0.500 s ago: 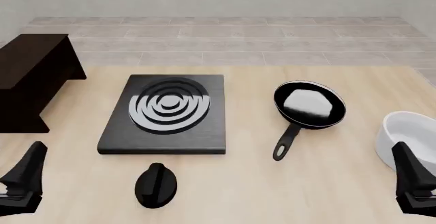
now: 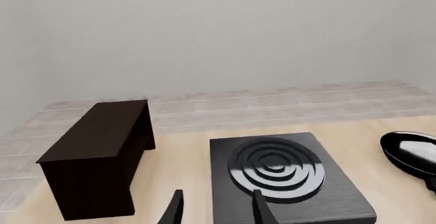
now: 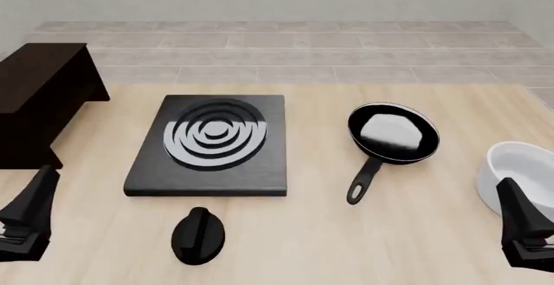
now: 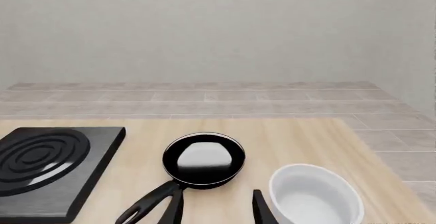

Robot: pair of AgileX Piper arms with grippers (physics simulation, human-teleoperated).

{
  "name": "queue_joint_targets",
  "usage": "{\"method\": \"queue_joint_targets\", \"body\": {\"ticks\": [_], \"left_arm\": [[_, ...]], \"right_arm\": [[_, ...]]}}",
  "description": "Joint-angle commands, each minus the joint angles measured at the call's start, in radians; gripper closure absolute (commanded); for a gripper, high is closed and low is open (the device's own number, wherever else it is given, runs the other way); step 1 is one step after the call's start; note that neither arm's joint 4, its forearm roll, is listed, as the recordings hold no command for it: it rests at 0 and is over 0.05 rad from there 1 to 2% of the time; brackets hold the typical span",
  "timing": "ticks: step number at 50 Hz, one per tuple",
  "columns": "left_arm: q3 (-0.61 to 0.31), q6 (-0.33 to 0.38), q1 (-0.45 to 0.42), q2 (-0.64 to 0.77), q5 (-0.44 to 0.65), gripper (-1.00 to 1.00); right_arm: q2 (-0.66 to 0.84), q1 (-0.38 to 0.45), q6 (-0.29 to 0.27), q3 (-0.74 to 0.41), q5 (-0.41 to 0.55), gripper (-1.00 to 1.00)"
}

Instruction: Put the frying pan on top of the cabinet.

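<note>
One frying pan [image 3: 394,134], one cabinet [image 3: 39,93]

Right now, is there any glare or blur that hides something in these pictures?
Front view: sharp; a white glare patch covers the inside of the pan. Right wrist view: same glare, pan outline clear. Left wrist view: the stove plate rings shine; nothing blurred.

Barely anything's different, just the left gripper [image 3: 24,223] sits slightly higher and the right gripper [image 3: 526,233] nudges a touch.
</note>
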Motion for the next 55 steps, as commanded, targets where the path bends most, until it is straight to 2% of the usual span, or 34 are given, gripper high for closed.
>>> {"method": "queue_joint_targets", "body": {"ticks": [1,2,4,5,6,8,12,17,18,19,20,24,25,26,29,33,42,52,55], "left_arm": [[-0.162,-0.015,-0.097,0.106,0.010,-1.00],[-0.210,0.013,-0.093,0.200,-0.004,-1.00],[-0.230,0.007,-0.097,0.196,0.001,-1.00],[-0.261,-0.004,-0.142,0.176,0.017,-1.00],[-0.286,0.007,-0.162,0.199,0.025,-1.00],[-0.342,-0.018,-0.174,0.285,0.023,-1.00],[-0.440,-0.021,-0.203,0.358,0.035,-1.00],[-0.575,0.027,-0.353,0.454,0.078,-1.00],[-0.628,-0.013,-0.372,0.484,0.111,-1.00],[-0.657,-0.012,-0.386,0.498,0.121,-1.00],[-0.703,-0.040,-0.390,0.545,0.146,-1.00],[-0.782,-0.011,-0.435,0.634,0.136,-1.00],[-0.795,-0.014,-0.436,0.660,0.135,-1.00],[-0.822,-0.053,-0.427,0.716,0.146,-1.00],[-0.842,-0.034,-0.445,0.767,0.135,-1.00],[-0.909,-0.064,-0.474,0.878,0.140,-1.00],[-1.024,-0.059,-0.539,0.999,0.156,-1.00],[-1.112,-0.089,-0.585,1.170,0.145,-1.00],[-1.120,-0.076,-0.590,1.193,0.129,-1.00]], "right_arm": [[-0.017,-0.004,0.005,0.000,0.015,-1.00],[-0.018,-0.005,0.007,0.000,0.017,-1.00],[-0.019,-0.005,0.007,-0.001,0.018,-1.00],[-0.020,-0.005,0.007,-0.002,0.020,-1.00],[-0.020,-0.006,0.009,-0.002,0.021,-1.00],[-0.027,-0.008,0.013,-0.002,0.026,-1.00],[-0.026,-0.010,0.012,-0.002,0.026,-1.00],[-0.027,-0.011,0.013,-0.001,0.025,-1.00],[-0.029,-0.012,0.013,-0.001,0.027,-1.00],[-0.031,-0.012,0.013,0.000,0.028,-1.00],[-0.034,-0.014,0.014,0.000,0.029,-1.00],[-0.036,-0.016,0.016,-0.001,0.031,-1.00],[-0.035,-0.017,0.016,-0.001,0.030,-1.00],[-0.033,-0.018,0.018,-0.002,0.028,-1.00],[-0.031,-0.019,0.018,-0.002,0.026,-1.00],[-0.022,-0.021,0.018,-0.005,0.019,-1.00],[-0.011,-0.020,0.016,-0.004,0.009,-1.00],[-0.014,-0.021,0.009,-0.001,0.011,-1.00],[-0.016,-0.021,0.009,-0.001,0.013,-1.00]]}}
